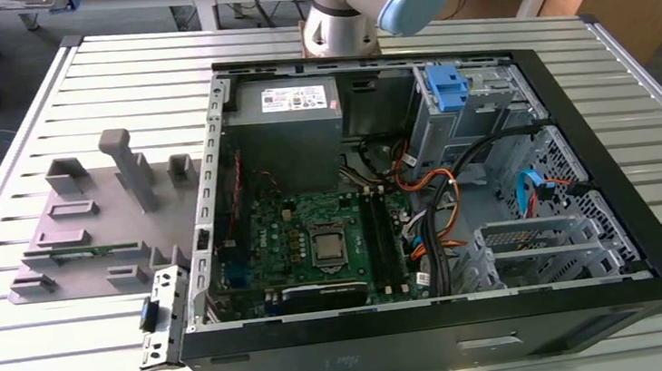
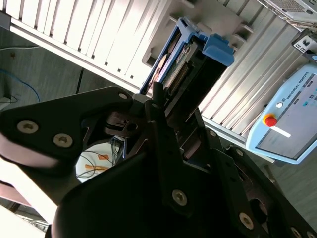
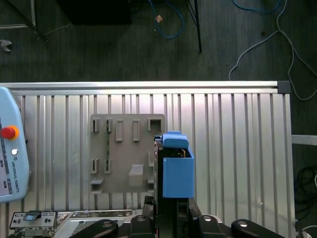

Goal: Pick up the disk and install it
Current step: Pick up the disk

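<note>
The disk (image 3: 177, 171) sits edge-on in its blue plastic carrier, and my gripper (image 3: 168, 206) is shut on its near end. In the first wrist view it hangs well above the slatted table, over one edge of the grey fixture plate (image 3: 126, 153). In the second wrist view the disk (image 2: 190, 59) sticks out past my dark fingers (image 2: 161, 111), showing its connector edge and blue tab. In the exterior view the arm (image 1: 368, 4) stands behind the open computer case (image 1: 441, 321), whose drive cage (image 1: 470, 113) is at the back right.
A narrow blue bracket (image 1: 449, 87) stands upright in the drive cage. Cables (image 1: 454, 192) cross the case beside the motherboard (image 1: 318, 241). The grey fixture plate (image 1: 98, 222) lies on the table at the exterior view's left. A teach pendant (image 3: 10, 153) is held up beyond the table's edge.
</note>
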You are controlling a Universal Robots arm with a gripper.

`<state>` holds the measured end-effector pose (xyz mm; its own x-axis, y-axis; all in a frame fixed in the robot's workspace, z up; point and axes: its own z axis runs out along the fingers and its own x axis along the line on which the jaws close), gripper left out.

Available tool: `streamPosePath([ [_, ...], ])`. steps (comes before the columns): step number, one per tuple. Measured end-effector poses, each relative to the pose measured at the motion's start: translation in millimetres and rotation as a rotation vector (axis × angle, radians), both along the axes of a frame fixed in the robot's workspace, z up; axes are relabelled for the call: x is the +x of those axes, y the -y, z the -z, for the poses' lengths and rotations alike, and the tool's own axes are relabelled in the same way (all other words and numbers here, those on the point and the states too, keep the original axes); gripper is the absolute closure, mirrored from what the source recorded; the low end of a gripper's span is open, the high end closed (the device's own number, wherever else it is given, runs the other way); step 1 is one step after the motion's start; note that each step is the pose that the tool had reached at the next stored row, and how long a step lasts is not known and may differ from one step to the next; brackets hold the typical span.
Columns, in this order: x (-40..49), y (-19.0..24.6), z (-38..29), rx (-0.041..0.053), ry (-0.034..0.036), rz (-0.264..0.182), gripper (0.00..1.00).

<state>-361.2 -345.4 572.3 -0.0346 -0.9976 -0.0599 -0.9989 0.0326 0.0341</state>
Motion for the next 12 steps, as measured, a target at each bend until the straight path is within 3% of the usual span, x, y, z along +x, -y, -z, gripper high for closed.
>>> streamPosePath([
  [12, 54.4, 0.0, 0.4, 0.0, -0.0008, 0.0, 0.65],
])
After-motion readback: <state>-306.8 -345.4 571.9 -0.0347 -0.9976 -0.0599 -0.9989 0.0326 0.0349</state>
